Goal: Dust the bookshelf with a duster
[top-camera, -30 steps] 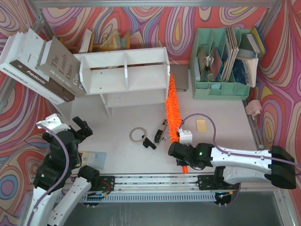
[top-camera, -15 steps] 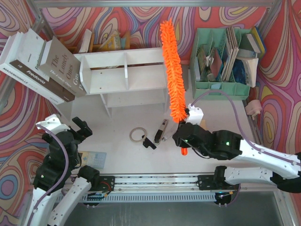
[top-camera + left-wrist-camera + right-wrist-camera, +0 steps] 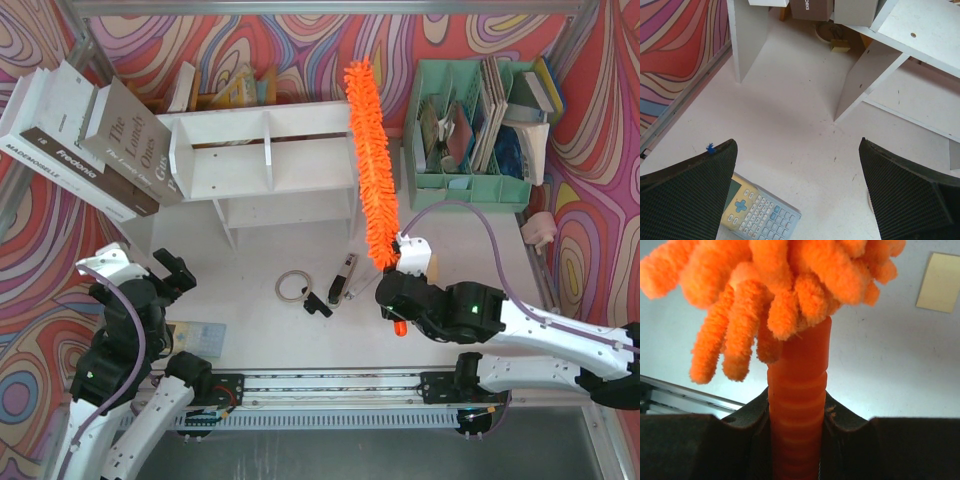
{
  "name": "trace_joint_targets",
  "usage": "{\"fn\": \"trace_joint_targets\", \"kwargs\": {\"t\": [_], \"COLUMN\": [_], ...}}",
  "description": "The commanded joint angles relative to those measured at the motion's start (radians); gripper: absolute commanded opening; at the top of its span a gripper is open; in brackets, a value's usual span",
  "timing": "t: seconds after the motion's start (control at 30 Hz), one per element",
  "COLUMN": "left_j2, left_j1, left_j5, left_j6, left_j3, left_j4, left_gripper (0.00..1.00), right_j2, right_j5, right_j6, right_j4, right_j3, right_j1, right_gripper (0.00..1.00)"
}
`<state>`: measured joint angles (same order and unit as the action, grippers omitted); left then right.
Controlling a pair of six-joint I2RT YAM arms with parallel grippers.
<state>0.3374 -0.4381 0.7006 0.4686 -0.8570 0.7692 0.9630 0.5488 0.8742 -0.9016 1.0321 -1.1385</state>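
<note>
Likely light, soft and floppy along the chenille head but stiff at the ribbed handle, so best gripped there, firmly. Holding the duster so in the right jaws, clamped tight round that handle, head reaching over the right end of the bookshelf. With the left jaws wide apart and empty above the table.

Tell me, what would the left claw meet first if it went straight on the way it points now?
Probably the bare table, just short of the bookshelf and its upright panel. The left claw is open and points down at it, though depth is hard to judge.
</note>
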Motion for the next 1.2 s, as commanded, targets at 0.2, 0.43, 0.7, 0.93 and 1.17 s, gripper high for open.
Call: {"fn": "trace_joint_targets", "kwargs": {"t": [0.2, 0.43, 0.7, 0.93, 1.17], "left_j2": [0.005, 0.015, 0.017, 0.016, 0.017], "left_j1": [-0.003, -0.003, -0.003, -0.003, -0.002], "left_j5": [0.003, 0.002, 0.002, 0.005, 0.003], "left_j6": [0.008, 0.007, 0.006, 0.007, 0.007], "left_j3": [-0.016, -0.017, -0.017, -0.016, -0.017], "left_j4": [0.011, 0.010, 0.012, 0.012, 0.012], "left_gripper": [0.98, 0.98, 0.98, 0.98, 0.98], "right_j2": [-0.011, 0.010, 0.094, 0.171, 0.110], "right_j5": [-0.008, -0.092, -0.188, -0.245, -0.143], "right_j6": [0.058, 0.052, 0.053, 0.076, 0.064], "right_j4": [0.072, 0.166, 0.263, 0.345, 0.251], "right_j3": [-0.134, -0.238, -0.333, -0.392, -0.308], "right_j1": [-0.003, -0.004, -0.003, -0.002, -0.002], "right_gripper": [0.00, 0.00, 0.00, 0.00, 0.00]}}
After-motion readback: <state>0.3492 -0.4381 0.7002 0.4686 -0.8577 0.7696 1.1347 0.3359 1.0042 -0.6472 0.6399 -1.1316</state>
